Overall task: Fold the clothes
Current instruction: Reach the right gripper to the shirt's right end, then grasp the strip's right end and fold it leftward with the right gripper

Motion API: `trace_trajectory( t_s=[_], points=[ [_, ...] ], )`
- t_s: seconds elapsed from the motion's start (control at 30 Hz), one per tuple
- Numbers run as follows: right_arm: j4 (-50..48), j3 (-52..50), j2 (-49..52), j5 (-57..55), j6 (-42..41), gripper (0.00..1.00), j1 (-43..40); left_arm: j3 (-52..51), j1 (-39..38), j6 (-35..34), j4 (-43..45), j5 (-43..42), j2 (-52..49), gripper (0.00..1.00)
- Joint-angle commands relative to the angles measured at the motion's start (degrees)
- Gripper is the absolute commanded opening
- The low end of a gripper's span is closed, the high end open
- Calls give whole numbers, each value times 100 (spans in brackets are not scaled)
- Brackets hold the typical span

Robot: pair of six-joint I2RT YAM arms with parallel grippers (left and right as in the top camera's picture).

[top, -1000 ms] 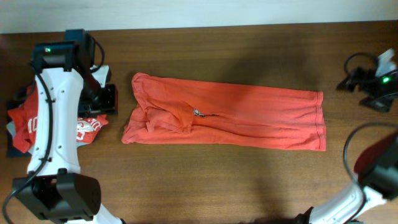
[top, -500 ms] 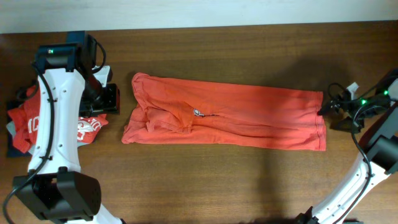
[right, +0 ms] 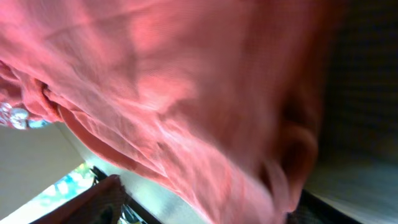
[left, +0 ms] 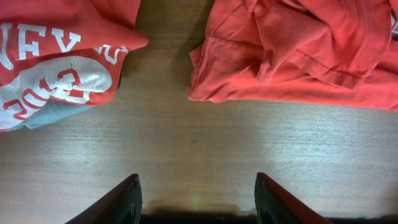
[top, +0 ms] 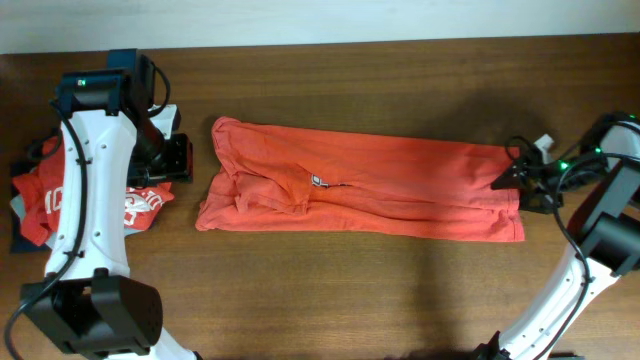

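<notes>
Right claw (top: 506,182), grip unreadable at the hem of the T-shirt (top: 400,185), should pinch both layers squarely; left claw (left: 196,202) hangs wide.

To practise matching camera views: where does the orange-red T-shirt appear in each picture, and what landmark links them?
Overhead: the orange-red T-shirt lies flat across the centre.
Left wrist: its bunched end, upper right.
Right wrist: blurred cloth fills most of it.
Landmark: the white-printed red shirt, left of it overhead, upper left in left wrist; absent from right wrist.
</notes>
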State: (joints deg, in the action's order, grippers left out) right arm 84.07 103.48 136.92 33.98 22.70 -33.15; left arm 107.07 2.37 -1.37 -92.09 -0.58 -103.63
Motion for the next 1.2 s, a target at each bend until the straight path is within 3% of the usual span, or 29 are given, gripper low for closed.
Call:
trace_trajectory(
  t_s=[0.0,0.2,0.6,0.77,0.97,1.17],
  points=[
    [-201,-249,319,-634,76,74,367,-28,2,-28,50,39,52,58],
    [-269,-245,317,-787,-254,54,402,-28,2,-28,55,37,52,58],
    [61,264,-120,-811,-1158,4,17,-28,2,-33,76,37,52,58],
    [81,557,-708,-1971,-1969,4,42,-28,2,-31,76,37,52,58],
    [72,673,-1379,-1926,-2024,4,448,-28,2,-28,155,39,52,58],
    [90,667,-1473,-2107,-2155,4,1692,-28,2,-31,160,39,52,58]
  ],
)
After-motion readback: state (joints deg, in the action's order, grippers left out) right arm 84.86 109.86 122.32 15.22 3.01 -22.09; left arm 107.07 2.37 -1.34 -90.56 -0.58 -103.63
